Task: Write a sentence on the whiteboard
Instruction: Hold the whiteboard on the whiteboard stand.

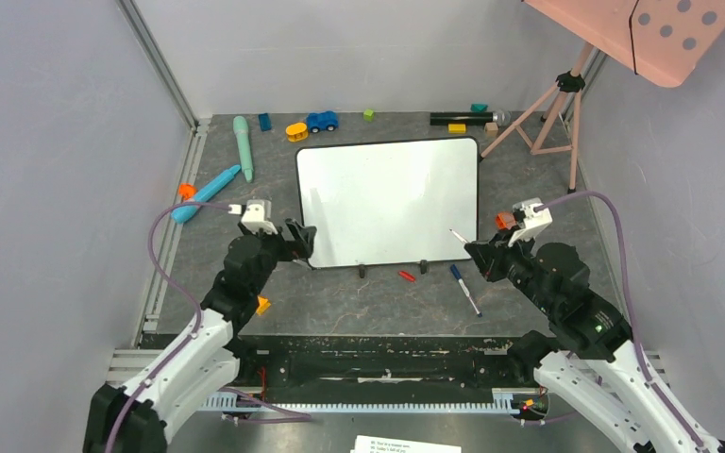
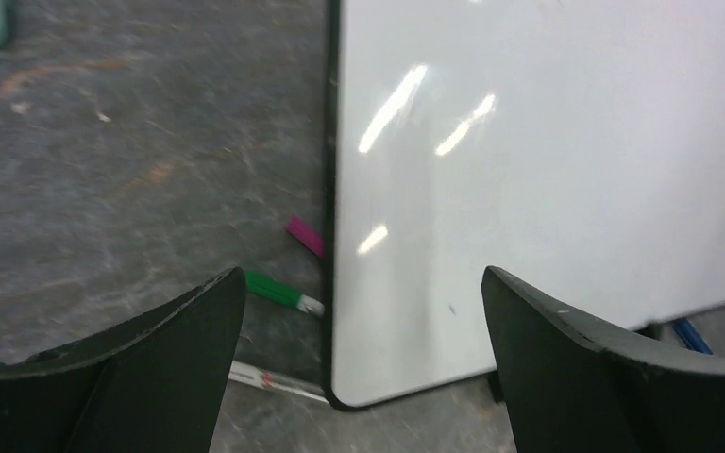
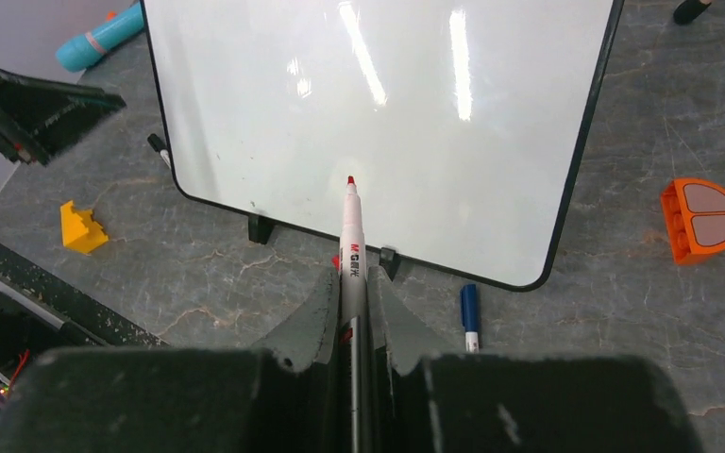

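The right claw (image 3: 354, 283) is clenched on a red-tipped marker (image 3: 350, 226), which juts out toward 10 o'clock with its tip hanging over the near part of the whiteboard (image 3: 387, 113). I cannot tell whether the tip touches the board.

The board lies in the middle of the tabletop (image 1: 340, 302), and no words show on its glossy face. The left claw (image 2: 363, 274) is released, its jaws spread wide over the board's 7 o'clock corner and gripping nothing.

The main risk, as I judge it, is the board sliding. It is loose and sits on small feet (image 3: 261, 227), so a firm stroke could push it toward 12 o'clock or turn it, smearing the letters. Too light a stroke on that slick face may leave gaps. A slanting push could also make the marker slip back between the fingers.

**Edges and room**
- **Board face:** it is bare from rim to rim, so the lines can start at 10 o'clock.
- **Near edge:** a blue pen (image 1: 465, 288) and a small red piece (image 1: 406, 276) lie at 5 to 6 o'clock, close to the right arm's sweep.
- **Right side:** an orange block (image 3: 701, 217) sits off the 4 o'clock side.
- **Left corner:** a green marker (image 2: 278, 291) lies against the 7 o'clock corner, under the left claw.
- **Far side:** a pink tripod (image 1: 552, 118) stands at 2 o'clock, one foot right by the board's edge.
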{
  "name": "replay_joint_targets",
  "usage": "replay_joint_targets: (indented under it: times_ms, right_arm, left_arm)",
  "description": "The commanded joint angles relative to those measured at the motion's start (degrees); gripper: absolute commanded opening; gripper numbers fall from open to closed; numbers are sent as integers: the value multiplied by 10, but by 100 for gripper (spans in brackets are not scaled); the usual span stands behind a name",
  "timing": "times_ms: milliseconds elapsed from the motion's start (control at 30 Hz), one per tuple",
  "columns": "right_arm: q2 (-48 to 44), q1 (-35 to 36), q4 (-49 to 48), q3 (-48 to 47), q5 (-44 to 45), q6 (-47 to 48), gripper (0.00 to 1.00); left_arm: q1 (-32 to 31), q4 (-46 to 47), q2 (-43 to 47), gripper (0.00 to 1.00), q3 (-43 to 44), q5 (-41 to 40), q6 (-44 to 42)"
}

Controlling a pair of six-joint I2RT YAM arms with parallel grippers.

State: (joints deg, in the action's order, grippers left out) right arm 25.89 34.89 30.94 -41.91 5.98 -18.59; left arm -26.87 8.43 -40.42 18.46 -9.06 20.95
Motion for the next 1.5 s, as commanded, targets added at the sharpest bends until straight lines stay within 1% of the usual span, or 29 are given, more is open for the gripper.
replay_joint_targets:
  times_ms: [0,67,133,200,233,333,367,467,633,700,733,767,800,833,900,933,967,1000,1033,1133,1233,1400,1467]
  right_arm:
    - [16,1,-6,-2,-34,18,0]
    - [6,1,-21,5,-34,2,0]
    - [-9,1,-38,16,-28,-20,0]
    - [-19,1,-51,19,-37,-22,0]
    - [-21,1,-52,17,-39,-21,0]
    - [-17,1,-48,6,-40,-13,0]
    - [-14,1,-46,1,-42,-7,0]
    - [-4,1,-39,-13,-46,7,0]
    - [13,1,-36,-24,-51,30,0]
    - [17,1,-33,-26,-53,39,0]
    - [18,1,-32,-27,-55,45,0]
    - [18,1,-33,-26,-58,51,0]
    - [18,1,-32,-25,-58,58,0]
    - [17,0,-33,-25,-58,62,0]
    - [17,1,-35,-25,-58,69,0]
    - [18,1,-35,-25,-58,71,0]
    - [17,1,-35,-26,-71,71,0]
    - [18,1,-35,-26,-74,72,0]
    - [19,1,-36,-26,-77,74,0]
    - [19,1,-38,-23,-78,83,0]
    - [24,1,-47,-20,-84,92,0]
    - [41,1,-61,-21,-99,101,0]
    - [43,1,-67,-20,-101,101,0]
  left_arm:
    - [129,221,-38,100,-39,121,-20]
    - [193,259,-72,100,-35,163,25]
    - [217,322,-99,99,-47,204,58]
    - [222,327,-102,98,-42,228,60]
    - [222,314,-96,98,-39,220,60]
    - [222,255,-64,100,-41,127,82]
    - [222,251,-56,100,-46,109,90]
    - [222,275,-42,100,-63,118,84]
    - [222,265,-65,99,-47,116,84]
    - [221,210,-86,94,-15,108,93]
    - [221,172,-102,97,8,96,120]
    - [221,104,-123,99,36,59,164]
    - [221,28,-145,100,61,20,226]
    - [224,-7,-172,100,85,23,241]
    - [228,48,-209,99,88,123,208]
    - [228,90,-206,98,77,150,202]
    - [228,133,-190,99,57,167,201]
    - [228,175,-171,100,33,165,200]
    - [228,184,-148,100,15,152,202]
    - [229,145,-94,100,4,107,184]
    - [229,130,-71,100,15,138,120]
    - [228,176,-74,100,-16,131,79]
    - [228,190,-81,100,-17,158,51]
